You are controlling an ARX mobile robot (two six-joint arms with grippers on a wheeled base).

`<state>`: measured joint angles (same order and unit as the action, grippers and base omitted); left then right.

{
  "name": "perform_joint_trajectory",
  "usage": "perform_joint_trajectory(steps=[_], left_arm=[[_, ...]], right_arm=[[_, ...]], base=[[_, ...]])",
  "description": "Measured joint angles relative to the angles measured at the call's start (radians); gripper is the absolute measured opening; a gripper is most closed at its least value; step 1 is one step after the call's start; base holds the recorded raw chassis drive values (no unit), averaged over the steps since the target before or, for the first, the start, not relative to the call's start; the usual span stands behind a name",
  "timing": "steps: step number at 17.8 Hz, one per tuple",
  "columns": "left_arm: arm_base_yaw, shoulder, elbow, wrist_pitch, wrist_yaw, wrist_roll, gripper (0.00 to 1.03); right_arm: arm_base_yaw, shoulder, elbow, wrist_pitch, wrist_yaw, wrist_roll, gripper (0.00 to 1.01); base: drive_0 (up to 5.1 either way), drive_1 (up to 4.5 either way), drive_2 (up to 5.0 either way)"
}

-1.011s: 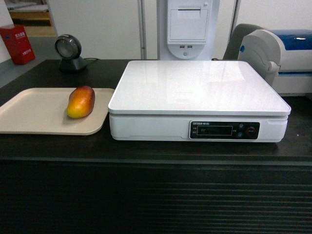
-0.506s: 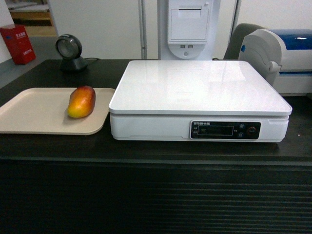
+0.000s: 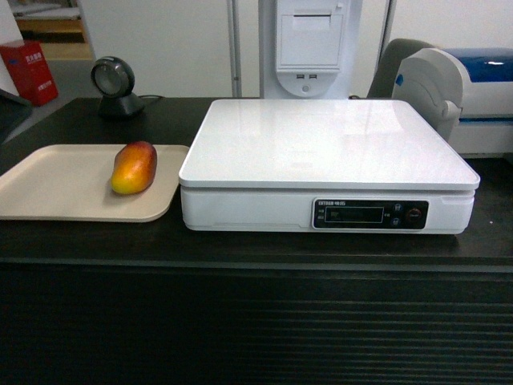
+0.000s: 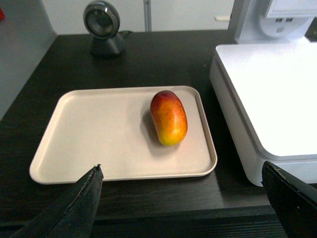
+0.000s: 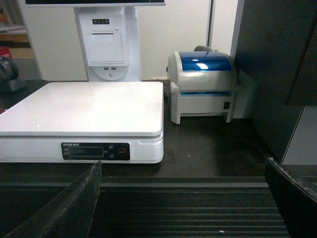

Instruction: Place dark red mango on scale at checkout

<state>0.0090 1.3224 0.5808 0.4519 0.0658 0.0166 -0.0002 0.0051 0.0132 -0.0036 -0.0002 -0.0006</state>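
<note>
The dark red mango [image 3: 134,167] [image 4: 169,117] lies on a flat beige tray [image 3: 48,192] [image 4: 99,139], its yellow end toward me. To its right the white scale [image 3: 329,144] [image 4: 267,99] [image 5: 84,106] sits with nothing on its platform, on the dark checkout [image 3: 256,321] with its ribbed front. My left gripper [image 4: 181,166] hangs open in front of the tray's near edge, short of the mango and holding nothing. Further right, my right gripper [image 5: 183,162] is open over the counter's front edge, right of the scale's display. Neither gripper's fingers show in the head view.
A round barcode scanner [image 3: 112,84] [image 4: 103,25] stands behind the tray. Behind the scale rises a white receipt printer column [image 3: 309,44] [image 5: 106,42]. A blue-lidded label printer [image 3: 461,88] [image 5: 205,84] sits to the scale's right, next to a dark cabinet [image 5: 277,59].
A dark shape has come in at the left edge of the head view. The mango, tray and scale have not moved.
</note>
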Motion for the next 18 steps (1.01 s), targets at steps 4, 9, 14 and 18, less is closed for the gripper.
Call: perform_joint_trajectory(steps=[4, 9, 14, 18], left_arm=[[-0.014, 0.336, 0.28, -0.08, 0.039, 0.054, 0.98], [-0.014, 0.651, 0.608, -0.237, 0.042, 0.102, 0.98], [-0.005, 0.83, 0.869, -0.381, 0.059, 0.116, 0.98], [-0.003, 0.927, 1.017, -0.468, 0.072, 0.113, 0.98]], right_arm=[[0.0, 0.0, 0.0, 0.0, 0.0, 0.0, 0.98], [0.0, 0.0, 0.0, 0.0, 0.0, 0.0, 0.98], [0.0, 0.0, 0.0, 0.0, 0.0, 0.0, 0.98], [0.0, 0.0, 0.0, 0.0, 0.0, 0.0, 0.98]], base=[[0.0, 0.0, 0.0], [0.0, 0.0, 0.0], [0.0, 0.0, 0.0], [0.0, 0.0, 0.0]])
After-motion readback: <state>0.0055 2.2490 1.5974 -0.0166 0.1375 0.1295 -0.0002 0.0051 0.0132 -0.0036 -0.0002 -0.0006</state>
